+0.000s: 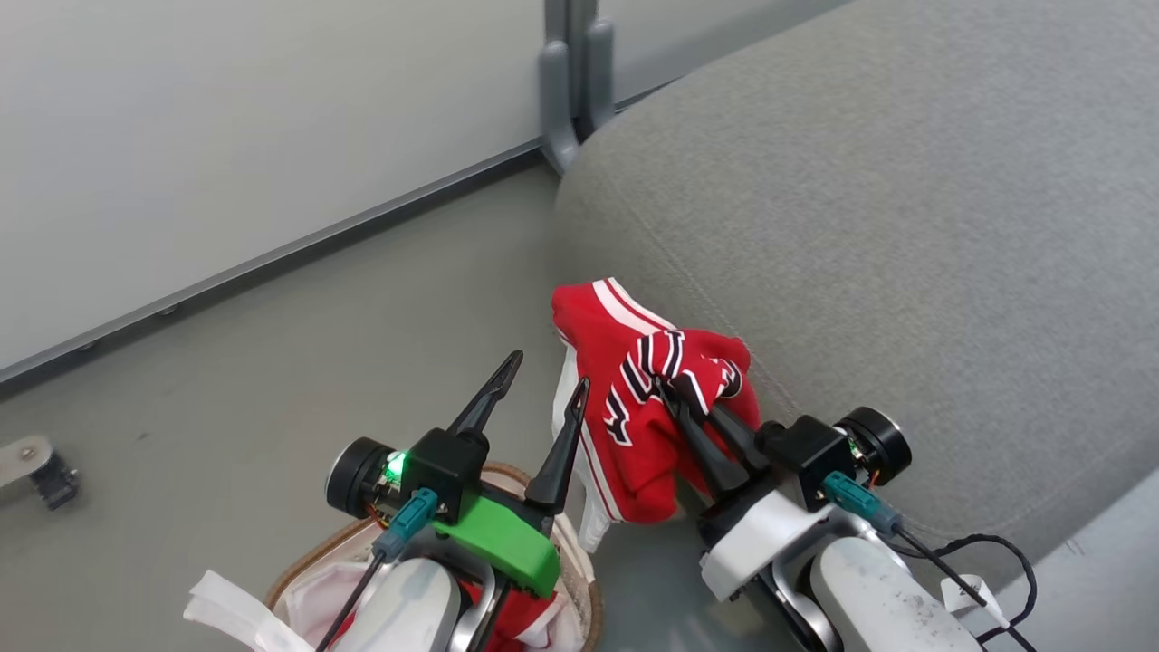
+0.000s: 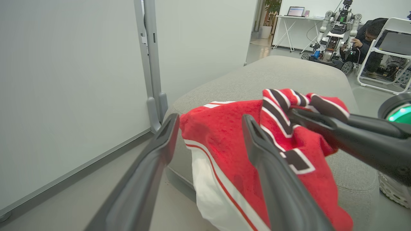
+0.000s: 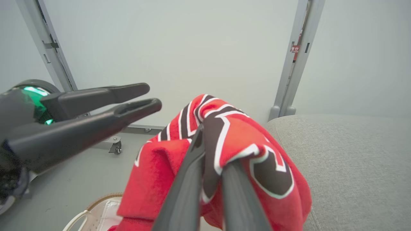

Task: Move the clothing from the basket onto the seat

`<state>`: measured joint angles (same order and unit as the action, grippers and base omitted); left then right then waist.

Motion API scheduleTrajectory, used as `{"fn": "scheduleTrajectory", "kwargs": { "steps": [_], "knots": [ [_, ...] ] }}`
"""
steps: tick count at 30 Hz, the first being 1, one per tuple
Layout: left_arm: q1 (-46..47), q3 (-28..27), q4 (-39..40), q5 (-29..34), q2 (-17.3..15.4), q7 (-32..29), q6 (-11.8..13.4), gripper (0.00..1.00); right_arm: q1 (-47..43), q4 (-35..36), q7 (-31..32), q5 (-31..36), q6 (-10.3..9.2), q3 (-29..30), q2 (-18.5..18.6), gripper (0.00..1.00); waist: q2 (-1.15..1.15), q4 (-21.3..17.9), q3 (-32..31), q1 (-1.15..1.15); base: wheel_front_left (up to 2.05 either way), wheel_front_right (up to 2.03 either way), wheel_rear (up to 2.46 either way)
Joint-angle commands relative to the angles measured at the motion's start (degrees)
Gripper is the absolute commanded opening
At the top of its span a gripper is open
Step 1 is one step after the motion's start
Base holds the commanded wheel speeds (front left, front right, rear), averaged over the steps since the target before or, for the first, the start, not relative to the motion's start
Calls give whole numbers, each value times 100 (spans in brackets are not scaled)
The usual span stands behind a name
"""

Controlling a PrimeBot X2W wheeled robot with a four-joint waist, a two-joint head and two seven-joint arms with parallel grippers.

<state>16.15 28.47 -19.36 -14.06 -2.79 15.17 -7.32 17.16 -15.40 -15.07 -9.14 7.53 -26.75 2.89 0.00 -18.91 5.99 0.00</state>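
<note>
Clothing (image 1: pixel 634 435): soft, limp; your right end effector (image 1: pixel 677 391) pinches a bunched fold, left end effector (image 1: pixel 549 371) spread wide.

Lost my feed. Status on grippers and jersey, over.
Right gripper shut on jersey, at seat edge. Left gripper open, empty, over basket. More red cloth in basket. Nothing between jersey and seat.

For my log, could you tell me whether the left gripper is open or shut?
Open: the left gripper shows its two fingers spread apart, gripping nothing, beside the red jersey.
</note>
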Motion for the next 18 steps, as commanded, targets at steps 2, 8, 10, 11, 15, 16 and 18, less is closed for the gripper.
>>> {"fn": "scheduleTrajectory", "kwargs": {
  "steps": [2,8,10,11,15,16,18],
  "knots": [
    [-39,20,-22,-21,-24,-4,-18,100,83,3,-14,28,-8,88,14,0,0,-887,240,0,0,0,0],
    [161,76,-100,21,-39,-4,-20,100,743,-66,-15,227,-8,359,223,0,0,-791,599,0,0,0,0],
    [274,109,-127,89,-82,-4,-20,100,1119,-30,-15,312,-8,549,345,0,0,-673,829,0,0,0,0],
    [323,119,-141,116,-108,-4,-20,100,1282,-32,-14,351,-8,636,399,0,0,-614,947,0,0,0,0],
    [591,160,-137,164,-219,-4,-21,100,2113,-140,-14,485,-8,1030,695,0,0,-342,1495,0,0,0,0],
    [660,177,-123,182,-245,-4,-21,100,2318,-192,-14,509,-8,1139,780,0,0,-268,1652,0,0,0,0],
    [791,202,-98,197,-296,-4,-21,100,2692,-292,-14,521,-8,1314,920,0,0,-133,1925,0,0,0,0]
  ]
}}
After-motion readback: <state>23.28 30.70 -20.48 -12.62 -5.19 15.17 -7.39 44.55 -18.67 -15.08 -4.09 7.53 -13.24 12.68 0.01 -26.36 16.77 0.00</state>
